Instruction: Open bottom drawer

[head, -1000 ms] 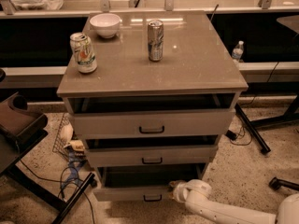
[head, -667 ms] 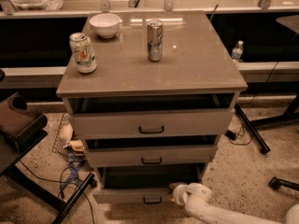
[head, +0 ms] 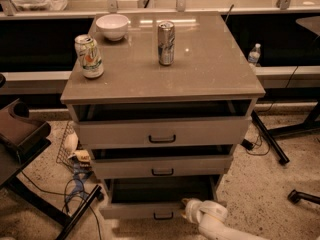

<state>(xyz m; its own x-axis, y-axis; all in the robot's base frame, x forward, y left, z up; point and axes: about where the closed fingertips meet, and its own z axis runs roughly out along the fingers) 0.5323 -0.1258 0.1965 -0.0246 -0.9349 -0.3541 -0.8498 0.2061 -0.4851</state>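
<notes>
The bottom drawer (head: 132,211) is the lowest one, far under the front edge of the worktop (head: 210,74). It looks pulled out a bit. Its little black handle (head: 163,216) lies flat, running side to side along that front edge. The end effector (head: 190,211) is just to the right of the handle, very near it. It does not hold the handle. It has moved a bit toward the front since before.
</notes>
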